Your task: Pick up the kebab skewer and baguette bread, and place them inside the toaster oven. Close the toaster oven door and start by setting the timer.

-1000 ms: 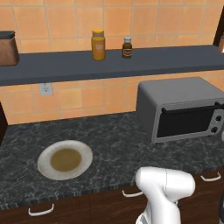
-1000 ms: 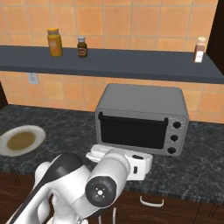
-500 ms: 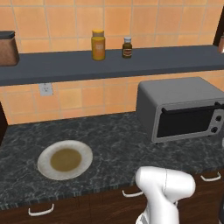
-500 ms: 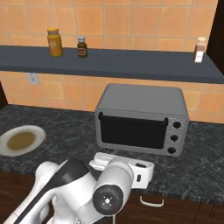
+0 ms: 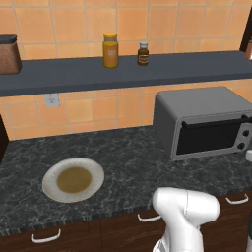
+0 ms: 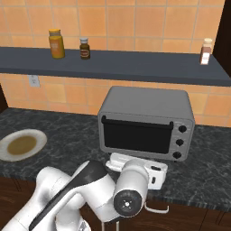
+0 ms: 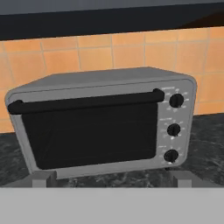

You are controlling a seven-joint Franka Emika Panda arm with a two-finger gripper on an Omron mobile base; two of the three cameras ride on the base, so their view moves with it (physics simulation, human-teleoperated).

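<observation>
Facing the toaster oven (image 7: pixel 103 122) head-on, the hand view shows the toaster oven door (image 7: pixel 89 133) closed, its black bar handle (image 7: pixel 85 101) running along the top edge and three dark knobs (image 7: pixel 173 129) stacked in a column at 3 o'clock of the glass. Two small finger tips show at the bottom of that view, one at 7 o'clock (image 7: pixel 43 178) and one at 5 o'clock (image 7: pixel 180 177), set wide apart with nothing between them, so the fingers are released.

From the right base view the gripper (image 6: pixel 151 169) sits low in front of the oven, just at 6 o'clock of the door (image 6: pixel 137 136), with the white arm bent beneath it. The oven (image 6: pixel 145 122) stands on the dark marbled desk (image 6: pixel 67 131) against the orange tile wall.

From the left base view the oven (image 5: pixel 204 125) sits at 3 o'clock on the desk (image 5: pixel 123 157), and a white plate (image 5: pixel 73 179) with a brownish centre lies well apart at 8 o'clock. A grey shelf (image 5: pixel 123 71) runs above, carrying a yellow jar (image 5: pixel 110 50) and a small dark bottle (image 5: pixel 142 53) near each other. The kebab skewer and baguette cannot be made out behind the dark glass.
</observation>
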